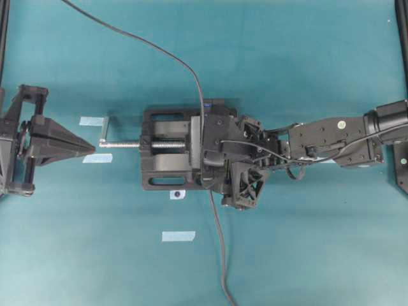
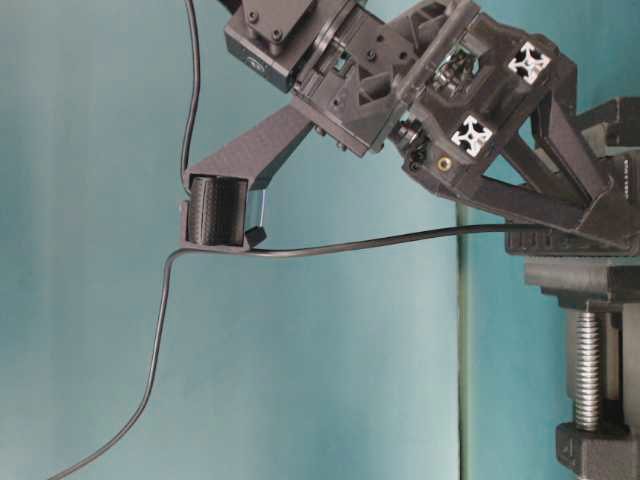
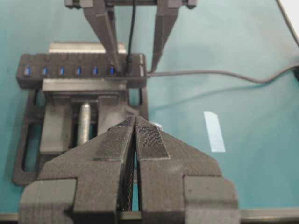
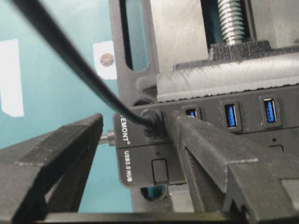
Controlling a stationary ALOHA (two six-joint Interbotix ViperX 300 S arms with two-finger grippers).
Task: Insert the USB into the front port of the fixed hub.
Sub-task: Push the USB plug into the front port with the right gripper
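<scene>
The USB [image 4: 150, 120] sat plugged into the end port of the fixed hub [image 4: 196, 140], which was clamped in the black vise [image 1: 167, 164], and the right gripper [image 3: 135, 44] stood over it with its jaws apart, one finger on either side of the plug and gripping nothing. Only the right wrist view showed the hub's white lettering, "USB3.0 HUB" and a brand cut off as "EMONT". The left gripper [image 3: 135, 154] stayed back from the vise, pointing at its crank, pads together.
</scene>
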